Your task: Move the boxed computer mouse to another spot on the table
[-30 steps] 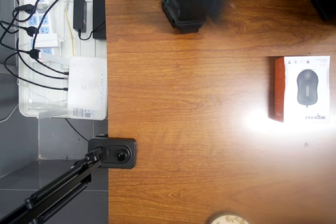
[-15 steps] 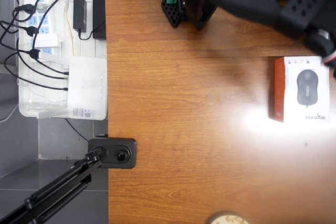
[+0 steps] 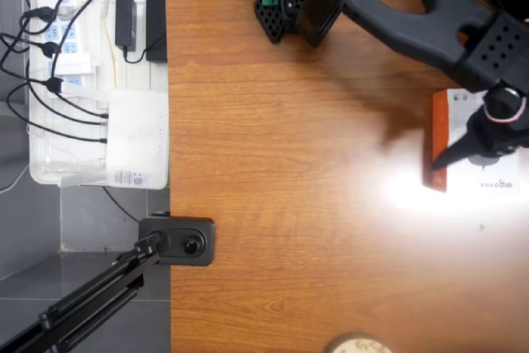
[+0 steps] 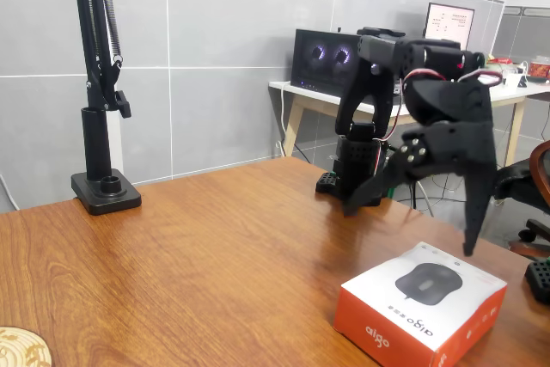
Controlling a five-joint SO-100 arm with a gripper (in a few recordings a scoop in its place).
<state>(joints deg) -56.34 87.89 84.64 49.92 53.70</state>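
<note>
The boxed computer mouse (image 4: 421,305) lies flat on the tabletop (image 4: 198,255), directly beneath the gripper (image 4: 411,221), whose jaws are spread wide and empty. This looks like the approach; next comes descending to straddle the box's sides.

An office or lab. Far behind the wooden table (image 4: 172,247) stand a desk with monitors (image 4: 322,59) and a grey tiled wall (image 4: 215,58). A swivel chair (image 4: 528,191) sits at right.

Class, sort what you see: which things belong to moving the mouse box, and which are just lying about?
Belongs to the job:
boxed computer mouse
gripper, jaws open above the box
table

Lying about:
white router
tray of power strips
clamp stand
</note>
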